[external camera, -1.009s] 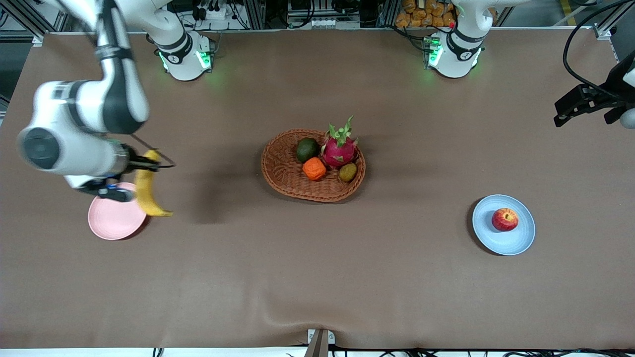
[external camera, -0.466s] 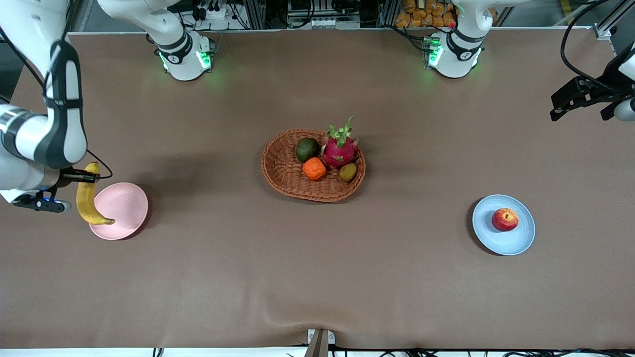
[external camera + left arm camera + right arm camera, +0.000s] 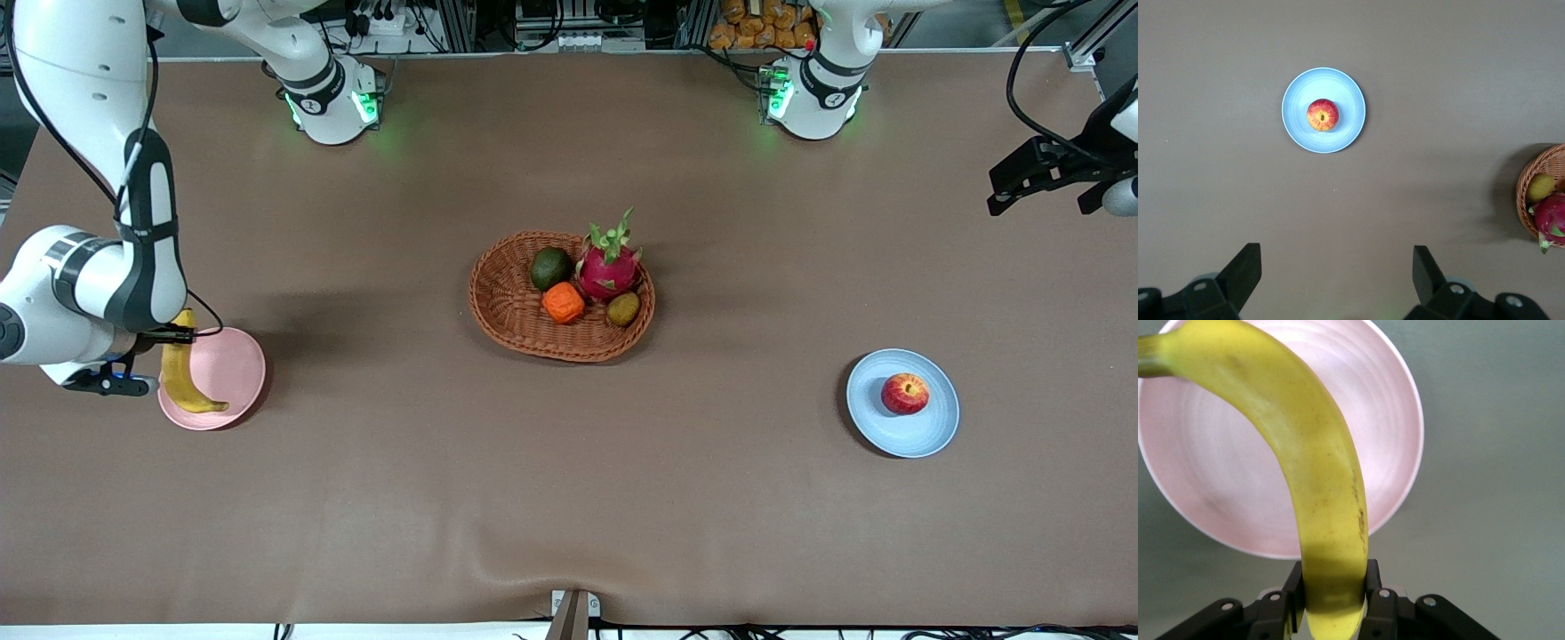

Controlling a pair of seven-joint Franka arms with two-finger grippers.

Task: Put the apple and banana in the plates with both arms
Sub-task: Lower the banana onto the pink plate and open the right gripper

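In the front view the right arm's wrist at most partly covers the right end effector [image 3: 164, 336] and the upper end of the banana [image 3: 182, 378], and that view's edge cuts off part of the left end effector [image 3: 1036, 182]. The right wrist view loses the banana's [image 3: 1305, 467] tips and part of the pink plate [image 3: 1391, 420] at its edges. The left wrist view clips the basket [image 3: 1538, 175] and dragon fruit [image 3: 1551, 217].
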